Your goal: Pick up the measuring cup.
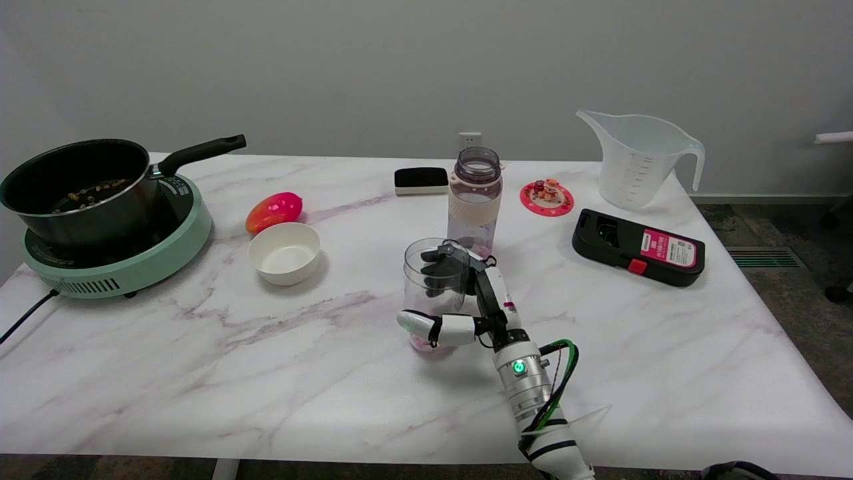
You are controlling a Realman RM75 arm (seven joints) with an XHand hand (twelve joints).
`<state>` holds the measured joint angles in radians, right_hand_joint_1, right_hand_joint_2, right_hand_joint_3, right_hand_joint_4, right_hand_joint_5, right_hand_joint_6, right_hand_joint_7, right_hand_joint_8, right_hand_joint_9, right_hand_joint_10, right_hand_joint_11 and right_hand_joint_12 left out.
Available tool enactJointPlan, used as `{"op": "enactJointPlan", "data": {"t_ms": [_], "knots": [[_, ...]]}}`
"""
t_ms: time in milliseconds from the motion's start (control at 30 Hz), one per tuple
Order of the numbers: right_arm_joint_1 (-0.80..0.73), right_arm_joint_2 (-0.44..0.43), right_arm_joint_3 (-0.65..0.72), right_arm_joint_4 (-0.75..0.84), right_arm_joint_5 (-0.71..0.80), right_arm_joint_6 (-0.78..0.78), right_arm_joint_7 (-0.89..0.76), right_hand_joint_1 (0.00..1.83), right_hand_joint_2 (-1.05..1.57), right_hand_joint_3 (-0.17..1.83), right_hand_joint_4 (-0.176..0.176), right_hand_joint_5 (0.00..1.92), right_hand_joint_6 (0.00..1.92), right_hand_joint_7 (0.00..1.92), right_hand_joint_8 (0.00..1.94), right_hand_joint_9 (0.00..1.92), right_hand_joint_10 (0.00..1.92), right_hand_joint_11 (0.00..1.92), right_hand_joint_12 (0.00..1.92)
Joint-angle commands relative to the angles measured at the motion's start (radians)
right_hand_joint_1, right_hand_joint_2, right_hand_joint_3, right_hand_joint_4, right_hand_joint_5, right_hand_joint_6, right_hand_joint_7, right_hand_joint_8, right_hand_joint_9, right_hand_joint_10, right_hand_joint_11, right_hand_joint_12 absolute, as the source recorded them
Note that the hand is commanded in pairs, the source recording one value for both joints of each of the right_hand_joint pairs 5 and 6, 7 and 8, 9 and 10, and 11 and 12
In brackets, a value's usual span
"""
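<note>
Crowding the gripped measuring cup (433, 280): bottle (474, 200) behind.

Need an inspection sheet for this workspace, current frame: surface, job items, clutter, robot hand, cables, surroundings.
Surface: marble-pattern table, no spills seen.
Job's things: clear measuring cup, mid-table, in front of the water bottle.
Clutter: pan on green hotplate, white bowl, red fruit, black block, pink coaster, black case, graduated jug.
Robot hand: right robot hand grips the cup, thumb on its near side.
Cables: hotplate cord off the left edge; wrist wires.
Surroundings: grey wall, wall socket.
</note>
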<state>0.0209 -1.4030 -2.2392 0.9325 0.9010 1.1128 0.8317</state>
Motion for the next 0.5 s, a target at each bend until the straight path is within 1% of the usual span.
{"op": "enactJointPlan", "data": {"t_ms": [33, 133, 233, 300, 433, 500], "knots": [[0.000, 0.007, 0.011, -0.004, 0.005, 0.024, 0.003, 1.43, 0.85, 0.72, 0.000, 1.23, 1.23, 1.44, 1.44, 1.26, 1.26, 1.09, 1.09], [0.000, 0.016, 0.017, 0.011, 0.005, 0.031, 0.003, 1.42, 0.94, 0.60, 0.000, 1.40, 1.40, 1.49, 1.49, 1.28, 1.28, 1.14, 1.14], [-0.002, 0.034, 0.030, 0.039, 0.005, 0.039, 0.001, 1.40, 1.02, 0.50, 0.000, 1.52, 1.52, 1.51, 1.51, 1.29, 1.29, 1.16, 1.16], [-0.007, 0.055, 0.043, 0.073, 0.005, 0.038, -0.007, 1.37, 1.13, 0.40, 0.000, 1.68, 1.68, 1.53, 1.53, 1.31, 1.31, 1.19, 1.19], [-0.021, 0.098, 0.062, 0.139, 0.005, 0.029, -0.014, 1.35, 1.18, 0.37, 0.000, 1.74, 1.74, 1.55, 1.55, 1.32, 1.32, 1.20, 1.20], [-0.033, 0.123, 0.088, 0.170, 0.014, 0.027, -0.048, 1.35, 1.19, 0.37, 0.000, 1.76, 1.76, 1.55, 1.55, 1.32, 1.32, 1.20, 1.20]]}}
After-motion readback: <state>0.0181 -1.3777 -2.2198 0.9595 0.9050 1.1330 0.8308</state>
